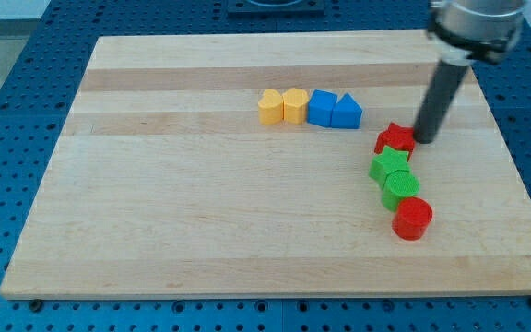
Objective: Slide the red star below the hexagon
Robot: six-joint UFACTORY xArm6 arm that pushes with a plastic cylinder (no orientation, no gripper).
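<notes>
Tip (424, 139) touching red star (395, 138), view's right side.

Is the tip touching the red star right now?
Touching, it seems: in the camera view my tip sits against the red star on its right edge, no gap visible.

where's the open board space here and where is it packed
Bare wood fills the view's left half and the strip along the bottom edge of the board. It is crowded at the right: yellow heart, yellow hexagon, blue cube, blue triangle, then red star, green star, green cylinder, red cylinder. My tip sits right of the red star.
</notes>
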